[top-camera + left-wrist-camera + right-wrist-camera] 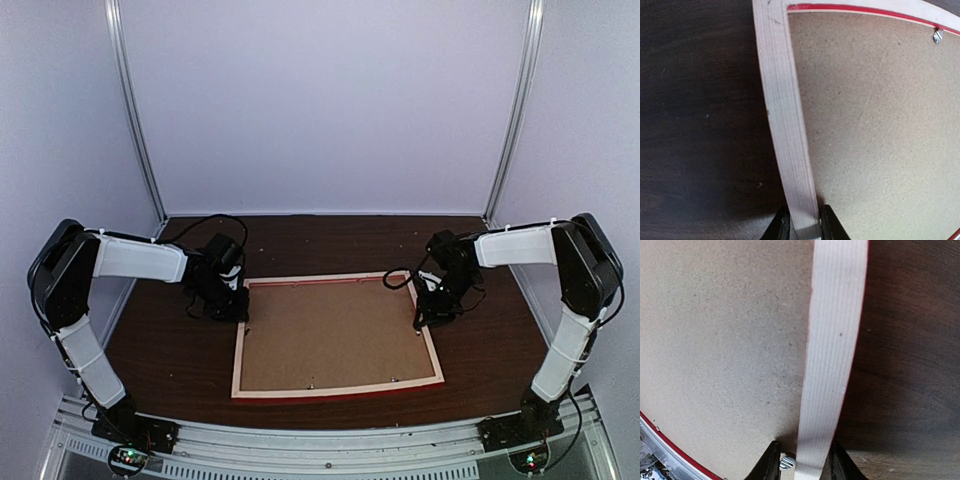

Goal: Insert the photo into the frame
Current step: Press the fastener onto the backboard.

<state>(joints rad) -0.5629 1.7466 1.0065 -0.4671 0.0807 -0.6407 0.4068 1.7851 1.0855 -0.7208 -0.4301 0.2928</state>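
Two short side rails, one per arm: frame [340, 387] flat and back-up on the desk [160, 350], long axis left to right, backing board [335, 335] inside. Left jaws pinching left rail; right jaws astride right rail, tightness unclear. Photo unseen.

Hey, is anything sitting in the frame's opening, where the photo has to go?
Yes. The frame lies back-up, and a brown backing board fills its whole opening, with a small metal tab at the board's edge. What lies under the board is hidden.
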